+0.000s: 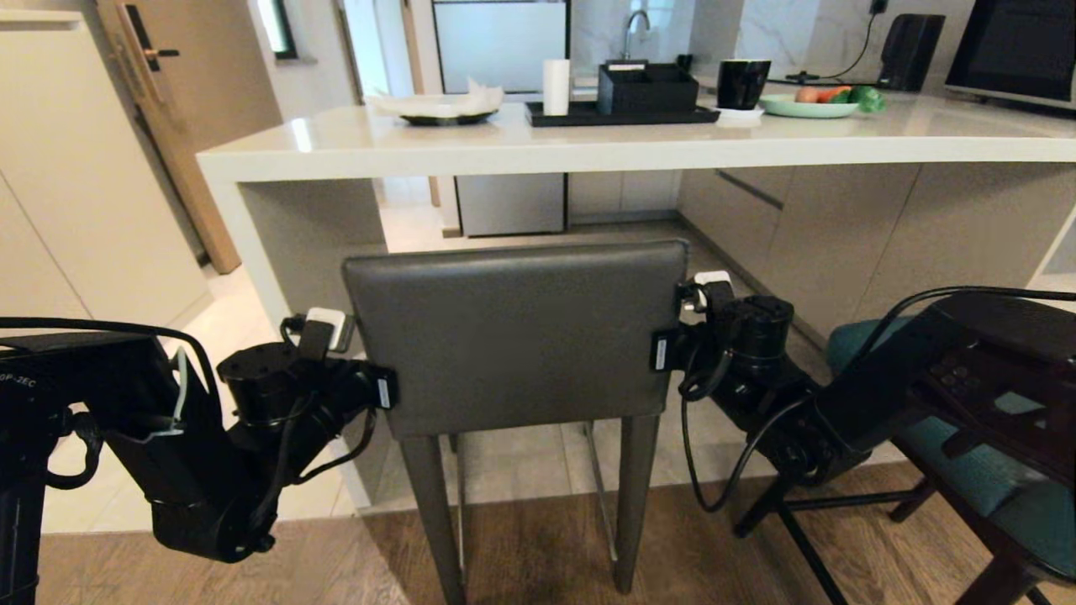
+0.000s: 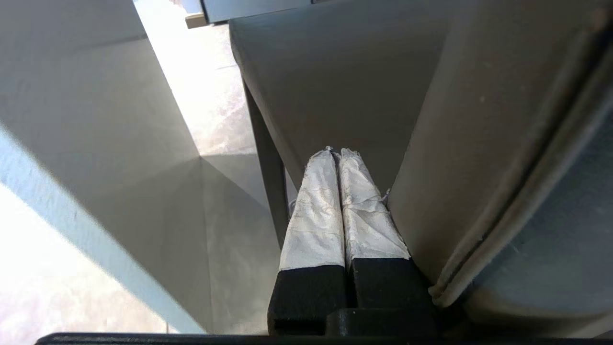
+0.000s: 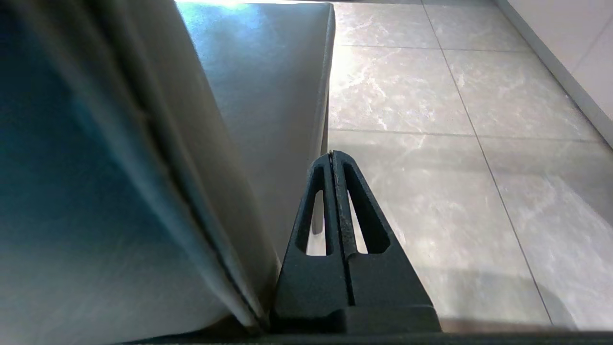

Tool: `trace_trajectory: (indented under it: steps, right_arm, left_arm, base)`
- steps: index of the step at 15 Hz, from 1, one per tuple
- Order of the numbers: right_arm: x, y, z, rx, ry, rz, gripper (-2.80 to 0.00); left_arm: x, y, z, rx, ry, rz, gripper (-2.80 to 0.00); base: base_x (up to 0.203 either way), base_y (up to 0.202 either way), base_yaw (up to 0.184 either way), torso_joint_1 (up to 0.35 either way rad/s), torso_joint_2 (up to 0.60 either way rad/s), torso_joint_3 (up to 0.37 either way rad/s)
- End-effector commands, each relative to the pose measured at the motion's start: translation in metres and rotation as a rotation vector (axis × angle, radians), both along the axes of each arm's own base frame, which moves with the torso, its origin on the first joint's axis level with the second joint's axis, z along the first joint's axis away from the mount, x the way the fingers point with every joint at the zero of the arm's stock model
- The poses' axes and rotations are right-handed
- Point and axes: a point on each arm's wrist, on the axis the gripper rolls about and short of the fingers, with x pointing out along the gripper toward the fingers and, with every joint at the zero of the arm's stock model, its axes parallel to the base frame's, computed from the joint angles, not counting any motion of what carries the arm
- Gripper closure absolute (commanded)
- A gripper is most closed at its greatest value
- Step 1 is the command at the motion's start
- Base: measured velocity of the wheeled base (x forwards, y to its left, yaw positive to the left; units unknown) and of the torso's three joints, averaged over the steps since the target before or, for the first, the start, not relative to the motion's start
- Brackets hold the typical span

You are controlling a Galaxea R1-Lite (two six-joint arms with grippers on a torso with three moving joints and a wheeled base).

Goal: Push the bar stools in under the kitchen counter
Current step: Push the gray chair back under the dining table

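The dark grey bar stool [image 1: 514, 336] stands in the middle of the head view, its backrest facing me and its seat partly under the white kitchen counter [image 1: 588, 143]. My left gripper [image 1: 385, 391] lies shut against the backrest's left side; its white-taped fingertips [image 2: 330, 163] are pressed together beside the backrest [image 2: 479, 143]. My right gripper [image 1: 661, 349] lies shut along the backrest's right side, black fingers [image 3: 335, 191] closed and empty next to the grey leather [image 3: 119, 167]. The teal bar stool [image 1: 967, 479] stands at the right, partly behind my right arm.
The counter's side panel [image 1: 294, 244] stands close to the left of the grey stool. On the counter sit a black tray [image 1: 622, 116], a black mug [image 1: 743, 82] and a green plate [image 1: 807, 106] of vegetables. Tiles run under the counter; wood flooring lies nearer me.
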Motion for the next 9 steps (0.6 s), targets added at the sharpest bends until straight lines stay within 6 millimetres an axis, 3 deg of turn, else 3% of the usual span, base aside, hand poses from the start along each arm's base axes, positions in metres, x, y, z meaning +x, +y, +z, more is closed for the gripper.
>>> trace_trajectory:
  steps: [1, 9]
  right_arm:
    - [0.0, 0.0048, 0.0048, 0.01, -0.02, 0.01, 0.0]
    - [-0.0028, 0.0062, 0.0035, 0.007, -0.016, 0.005, 0.0]
  left_arm:
    - [0.0, 0.0002, 0.0023, -0.003, -0.014, -0.001, 0.0]
    - [0.0013, 0.006, 0.0021, -0.003, -0.012, 0.016, 0.0]
  base:
    - [0.192, 0.0, 0.001, 0.002, 0.0, 0.002]
    - [0.189, 0.0, 0.002, 0.002, 0.0, 0.005]
